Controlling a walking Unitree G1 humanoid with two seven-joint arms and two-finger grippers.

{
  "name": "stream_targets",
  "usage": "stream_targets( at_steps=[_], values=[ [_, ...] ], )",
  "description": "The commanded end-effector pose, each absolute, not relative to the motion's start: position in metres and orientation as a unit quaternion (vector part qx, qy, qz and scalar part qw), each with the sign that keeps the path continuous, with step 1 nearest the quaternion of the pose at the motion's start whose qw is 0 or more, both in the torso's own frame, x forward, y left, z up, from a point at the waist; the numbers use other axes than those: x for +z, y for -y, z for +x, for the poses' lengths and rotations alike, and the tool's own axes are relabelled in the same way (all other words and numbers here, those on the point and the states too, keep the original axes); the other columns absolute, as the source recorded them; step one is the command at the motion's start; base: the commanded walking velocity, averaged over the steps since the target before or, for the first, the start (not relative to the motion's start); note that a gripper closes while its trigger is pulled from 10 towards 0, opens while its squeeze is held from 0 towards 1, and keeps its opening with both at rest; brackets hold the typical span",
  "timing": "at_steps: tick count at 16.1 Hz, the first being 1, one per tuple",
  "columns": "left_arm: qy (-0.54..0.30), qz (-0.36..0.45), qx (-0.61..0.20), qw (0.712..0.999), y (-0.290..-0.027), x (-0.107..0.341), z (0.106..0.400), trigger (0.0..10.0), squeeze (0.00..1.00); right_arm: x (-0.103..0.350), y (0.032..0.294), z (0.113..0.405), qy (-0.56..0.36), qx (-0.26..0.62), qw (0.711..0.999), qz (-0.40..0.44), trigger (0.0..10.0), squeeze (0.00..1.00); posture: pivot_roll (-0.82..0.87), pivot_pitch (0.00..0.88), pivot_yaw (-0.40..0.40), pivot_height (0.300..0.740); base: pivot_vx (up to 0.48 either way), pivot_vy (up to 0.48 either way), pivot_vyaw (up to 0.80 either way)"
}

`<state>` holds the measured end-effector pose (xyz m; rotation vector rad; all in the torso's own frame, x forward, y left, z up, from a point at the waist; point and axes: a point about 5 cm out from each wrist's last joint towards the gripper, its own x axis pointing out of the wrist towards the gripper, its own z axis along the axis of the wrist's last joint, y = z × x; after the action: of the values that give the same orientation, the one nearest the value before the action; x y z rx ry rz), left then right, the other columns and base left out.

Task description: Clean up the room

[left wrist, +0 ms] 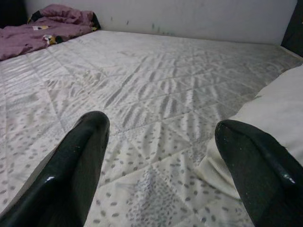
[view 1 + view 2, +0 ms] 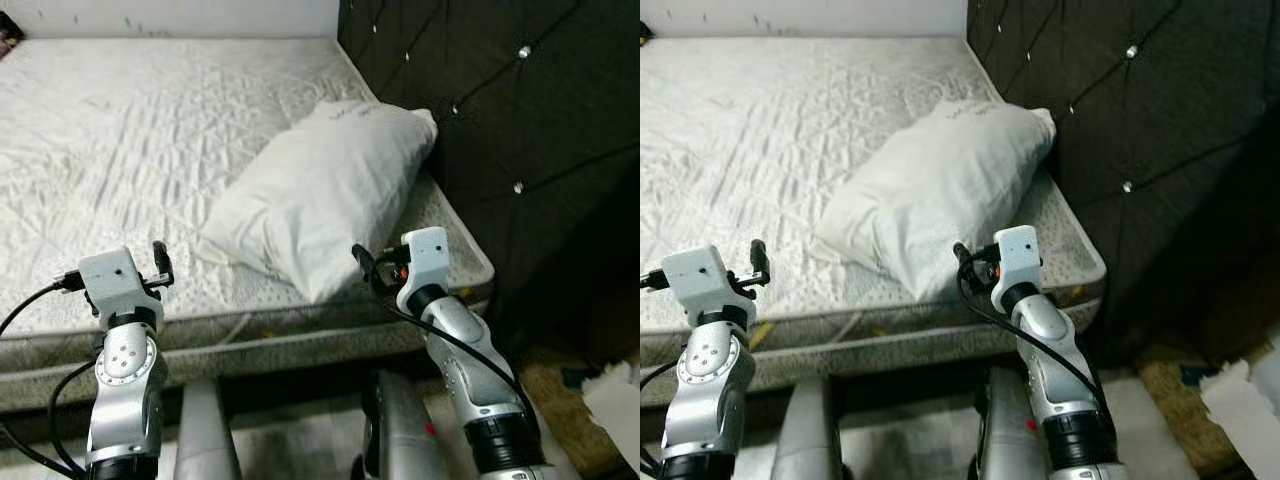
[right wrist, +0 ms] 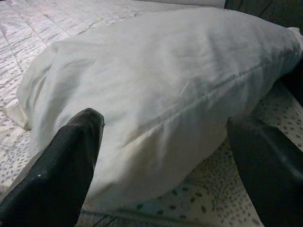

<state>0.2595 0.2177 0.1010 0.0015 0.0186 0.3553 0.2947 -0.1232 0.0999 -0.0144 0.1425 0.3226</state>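
Pillow (image 2: 322,195) lies askew on the mattress (image 2: 120,150), at 11 o'clock from the right gripper (image 3: 165,137), corner near the headboard (image 2: 500,100). Both grippers spread, empty; left gripper (image 1: 161,142) over bare mattress. Probably lining up to grab the pillow.

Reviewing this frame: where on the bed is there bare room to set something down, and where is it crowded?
The mattress lies bare from the white pillow across to the purple bedding heaped in the far corner by the wall. It is crowded near the dark headboard, where the pillow lies. The open left gripper faces the bare stretch; the open right gripper faces the pillow.
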Motion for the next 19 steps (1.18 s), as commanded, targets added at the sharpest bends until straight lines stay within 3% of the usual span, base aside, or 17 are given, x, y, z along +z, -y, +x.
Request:
stream_targets(
  at_steps=[1, 14, 19],
  values=[
    [-0.008, 0.000, 0.176, 0.984, -0.217, 0.102, 0.261, 10.0, 0.00, 0.104, 0.124, 0.298, -0.067, 0.160, 0.985, -0.010, 10.0, 0.00, -0.10, 0.000, -0.050, 0.532, 0.326, 0.000, 0.00],
    [-0.026, 0.006, 0.176, 0.984, -0.217, 0.099, 0.259, 10.0, 0.00, 0.104, 0.126, 0.299, -0.080, 0.170, 0.982, -0.004, 10.0, 0.00, -0.09, 0.000, -0.049, 0.512, 0.044, 0.000, 0.00],
    [-0.081, 0.030, 0.184, 0.979, -0.235, 0.081, 0.231, 10.0, 0.00, 0.107, 0.142, 0.293, -0.106, 0.199, 0.974, -0.010, 10.0, 0.00, -0.08, 0.000, -0.041, 0.512, 0.000, 0.000, 0.00]
  ],
)
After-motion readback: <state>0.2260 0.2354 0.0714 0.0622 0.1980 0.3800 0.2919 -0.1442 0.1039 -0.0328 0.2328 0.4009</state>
